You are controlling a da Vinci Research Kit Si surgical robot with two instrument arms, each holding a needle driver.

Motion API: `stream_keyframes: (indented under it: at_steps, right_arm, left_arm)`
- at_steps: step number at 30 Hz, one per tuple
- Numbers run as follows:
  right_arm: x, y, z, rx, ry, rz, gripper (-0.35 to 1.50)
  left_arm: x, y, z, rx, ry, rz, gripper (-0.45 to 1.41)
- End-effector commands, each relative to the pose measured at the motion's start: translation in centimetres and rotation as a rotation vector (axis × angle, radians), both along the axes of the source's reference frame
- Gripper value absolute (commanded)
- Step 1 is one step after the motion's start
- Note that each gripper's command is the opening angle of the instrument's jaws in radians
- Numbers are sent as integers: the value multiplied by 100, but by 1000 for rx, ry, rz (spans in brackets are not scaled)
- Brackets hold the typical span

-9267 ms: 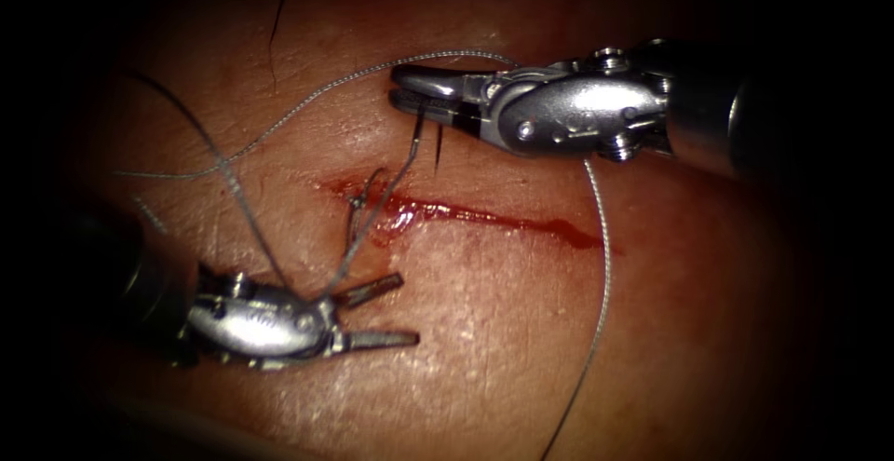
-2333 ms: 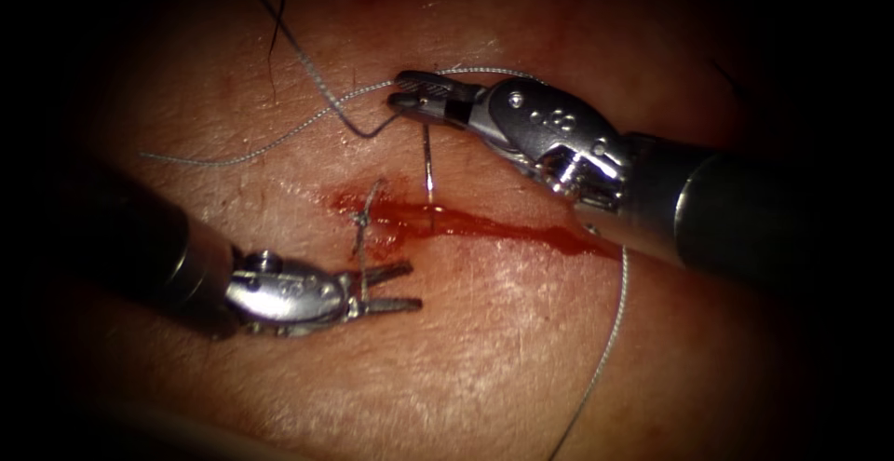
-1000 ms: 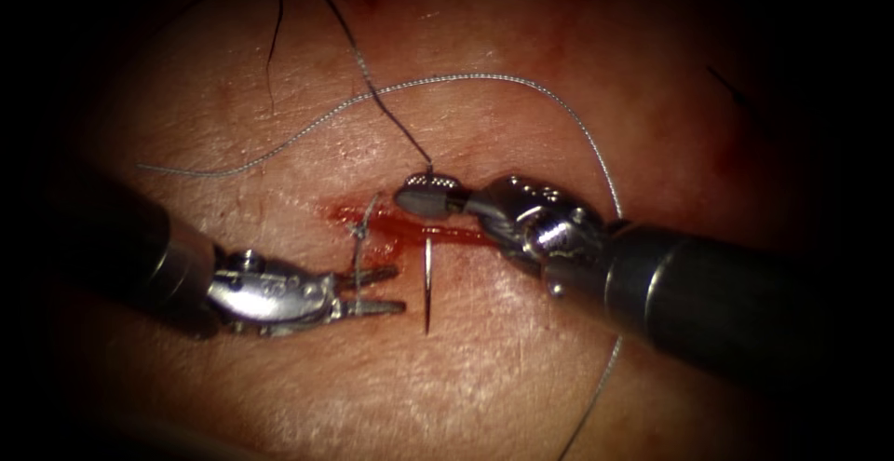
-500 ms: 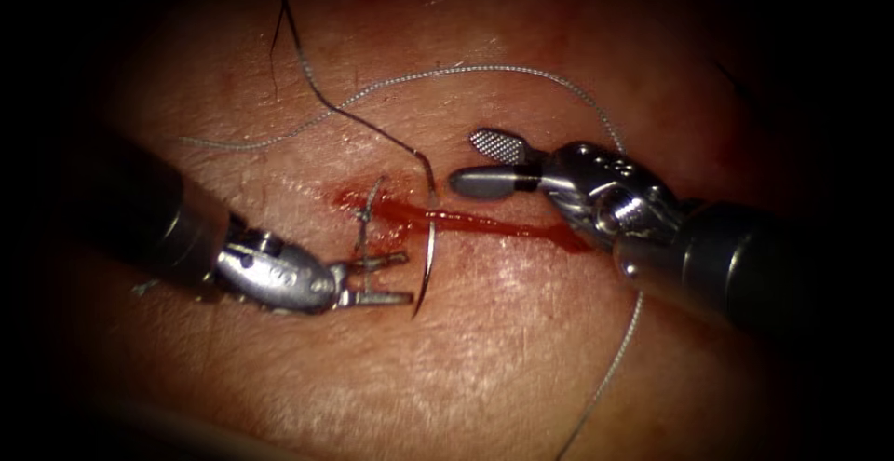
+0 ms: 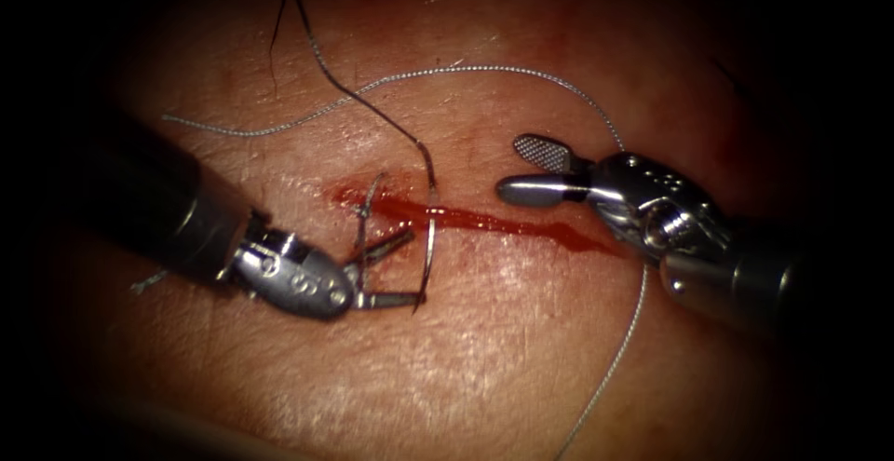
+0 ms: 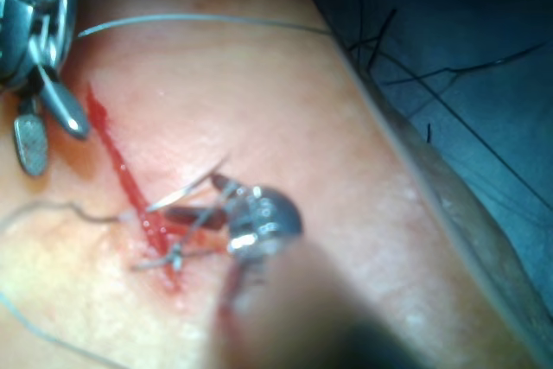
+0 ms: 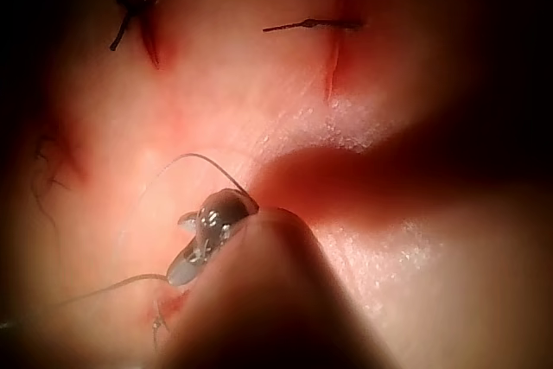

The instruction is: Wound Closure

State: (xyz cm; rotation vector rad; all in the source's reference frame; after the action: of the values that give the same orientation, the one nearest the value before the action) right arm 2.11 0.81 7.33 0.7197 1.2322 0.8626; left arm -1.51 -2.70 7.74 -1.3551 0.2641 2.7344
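Two tools, both holding nothing. My left tool (image 5: 391,270) has its jaws spread beside the needle (image 5: 429,237), lower jaw tip just at the needle's point, not clamped. The needle sits in the tissue (image 5: 503,349), crossing the cut (image 5: 484,222) with both ends showing. My right tool (image 5: 526,170) hangs released, apart from it. An earlier stitch (image 5: 365,208) crowds the left jaws. Thread (image 5: 447,72) loops behind, over the tissue.

Needle (image 5: 429,237) standing across cut (image 5: 521,226), in tissue (image 5: 503,349), just right of knotted stitch (image 5: 365,210). Left tool (image 5: 386,270) at left of cut, fingers (image 5: 389,300) spread beside needle's lower end. Right tool (image 5: 531,170) at right, apart from needle. Thread (image 5: 484,70) arcing behind both, over tissue.
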Motion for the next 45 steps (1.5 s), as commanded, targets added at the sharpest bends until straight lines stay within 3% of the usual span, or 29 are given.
stream_keyframes:
  at_steps: [1,9,20,27,29,31,37,39,45]
  right_arm:
    - [8,-7,8,1,12,4,136]
    - [9,-18,14,-15,18,-1,136]
    - [13,-26,14,-15,26,7,135]
    - [13,-29,16,-7,30,13,135]
    - [13,-29,16,-7,31,13,135]
    - [12,-30,16,-7,33,14,135]
    - [4,-31,10,4,42,4,133]
    - [-1,-30,0,-56,51,-20,131]
    - [9,-37,-44,51,110,-37,126]
  left_arm:
    - [-4,-10,6,-4,-8,7,74]
    - [-15,-11,-3,-55,-41,16,74]
    - [-20,4,11,-82,-35,31,47]
    - [-22,-3,2,-107,-28,46,2]
    - [-21,-3,-1,-115,-27,54,-30]
    - [-19,-4,-2,-114,-28,55,-45]
    - [-14,-9,-17,-48,-106,88,-45]
    - [-13,-14,-35,39,-155,110,-45]
    - [-13,-33,-94,153,-254,165,-45]
